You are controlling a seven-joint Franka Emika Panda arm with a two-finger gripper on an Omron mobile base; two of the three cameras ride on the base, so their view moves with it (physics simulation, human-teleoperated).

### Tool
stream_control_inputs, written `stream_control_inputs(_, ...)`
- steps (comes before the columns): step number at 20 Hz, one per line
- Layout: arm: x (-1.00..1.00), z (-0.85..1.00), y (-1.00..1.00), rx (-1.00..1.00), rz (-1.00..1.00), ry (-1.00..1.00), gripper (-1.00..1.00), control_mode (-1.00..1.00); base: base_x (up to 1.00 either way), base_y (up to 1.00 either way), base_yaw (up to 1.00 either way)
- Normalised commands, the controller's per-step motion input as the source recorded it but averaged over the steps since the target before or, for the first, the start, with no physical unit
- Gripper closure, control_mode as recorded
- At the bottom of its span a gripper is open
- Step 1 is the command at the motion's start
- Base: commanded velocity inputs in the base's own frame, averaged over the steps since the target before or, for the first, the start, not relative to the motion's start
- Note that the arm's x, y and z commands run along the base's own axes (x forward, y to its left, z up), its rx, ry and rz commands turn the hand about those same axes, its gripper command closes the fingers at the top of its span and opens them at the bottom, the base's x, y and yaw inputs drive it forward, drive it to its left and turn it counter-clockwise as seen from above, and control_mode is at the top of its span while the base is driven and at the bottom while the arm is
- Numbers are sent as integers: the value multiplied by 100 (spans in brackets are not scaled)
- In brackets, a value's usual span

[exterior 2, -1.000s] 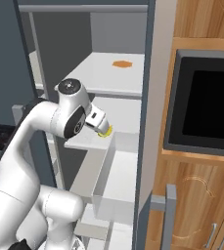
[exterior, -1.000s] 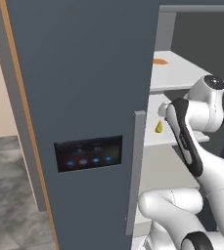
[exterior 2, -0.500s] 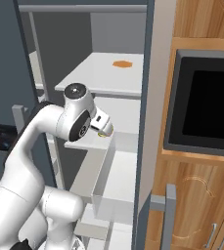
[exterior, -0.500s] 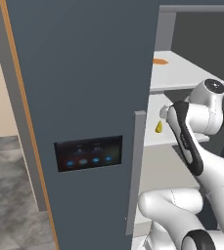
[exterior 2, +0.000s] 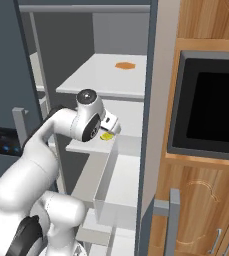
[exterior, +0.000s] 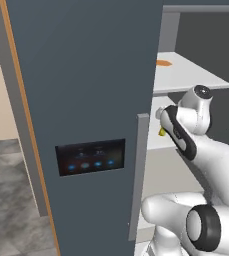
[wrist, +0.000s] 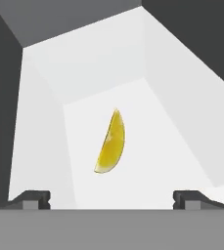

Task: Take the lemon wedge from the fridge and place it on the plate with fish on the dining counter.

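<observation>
The fridge [exterior: 86, 75] stands with its right door open, and my arm reaches in over its middle white shelf [exterior 2: 131, 145]. The lemon wedge [wrist: 110, 144] lies on that shelf, a thin yellow crescent just beyond my fingertips and centred between them. It is also a small yellow spot at my hand in the base views [exterior: 162, 132] [exterior 2: 106, 136]. My gripper [wrist: 111, 197] is open, its fingers [wrist: 31, 197] set wide apart and not touching the wedge. The plate with fish and the dining counter are out of view.
A flat orange patch [exterior 2: 125, 65] lies on the shelf above. The closed left fridge door with its lit black panel [exterior: 90, 156] blocks the left. A clear bin [exterior 2: 106, 190] sits below the shelf. A black oven [exterior 2: 211, 110] in wooden cabinets stands to the right.
My hand has pushed slightly deeper over the middle shelf toward the lemon wedge, with the wrist turning. The wedge has stayed in place.
</observation>
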Motion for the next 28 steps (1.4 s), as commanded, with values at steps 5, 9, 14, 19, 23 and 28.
stream_control_inputs(5, 33, -16, -1, 0, 0, 9, -100, -100, 0, 0, 0)
stream_control_inputs(9, 3, -44, 0, 0, 0, 12, -100, -100, 0, 0, 0)
stream_control_inputs(14, 0, -40, 0, 0, 0, 11, -100, -100, 0, 0, 0)
stream_control_inputs(19, 17, -7, 0, 0, 0, 0, -100, -100, 0, 0, 0)
stream_control_inputs(23, 38, 0, 0, 0, -1, 0, -100, -100, 0, 0, 0)
stream_control_inputs(28, 41, -15, 0, 0, -1, 0, -100, -100, 0, 0, 0)
